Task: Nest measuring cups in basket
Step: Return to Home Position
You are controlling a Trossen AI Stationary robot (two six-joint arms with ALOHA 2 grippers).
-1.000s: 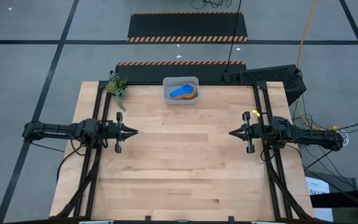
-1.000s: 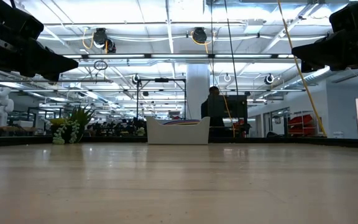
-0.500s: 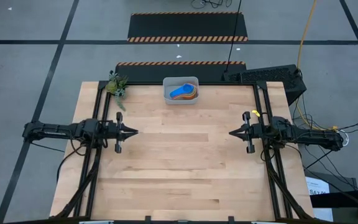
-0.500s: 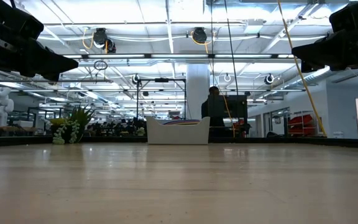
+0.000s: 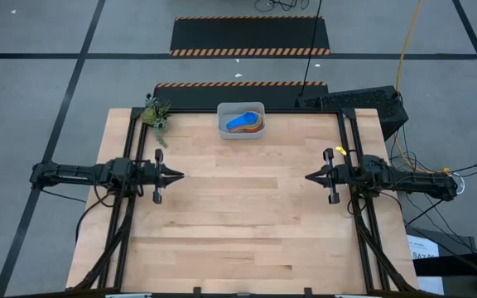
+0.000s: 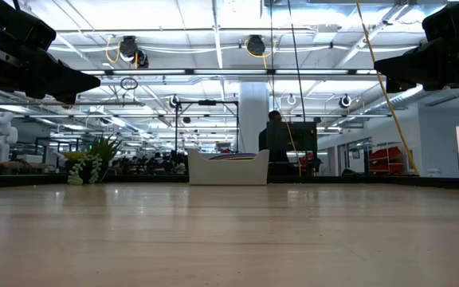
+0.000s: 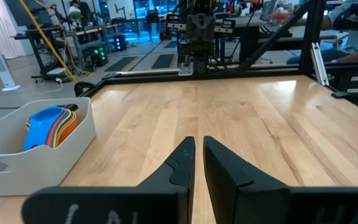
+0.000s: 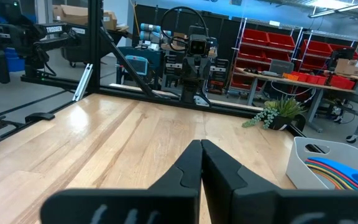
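Observation:
The measuring cups point(image 5: 244, 122) lie stacked one inside another in the basket point(image 5: 222, 126), a pale tub at the middle of the table's far edge. A blue cup point(image 7: 42, 121) is on top, and orange, red and yellow rims show beside it point(image 8: 337, 171). My left gripper point(image 5: 180, 175) hovers level over the table's left side, pointing right, shut and holding nothing point(image 7: 199, 140). My right gripper point(image 5: 307, 176) hovers level over the right side, pointing left, shut and holding nothing point(image 8: 201, 143). Both are well short of the basket point(image 6: 228, 169).
A small green plant point(image 5: 156, 112) stands at the table's far left corner. A black box point(image 5: 354, 103) sits just past the far right corner. A person point(image 6: 276, 139) stands in the room behind the basket. Bare wood point(image 5: 238, 215) lies between the two grippers.

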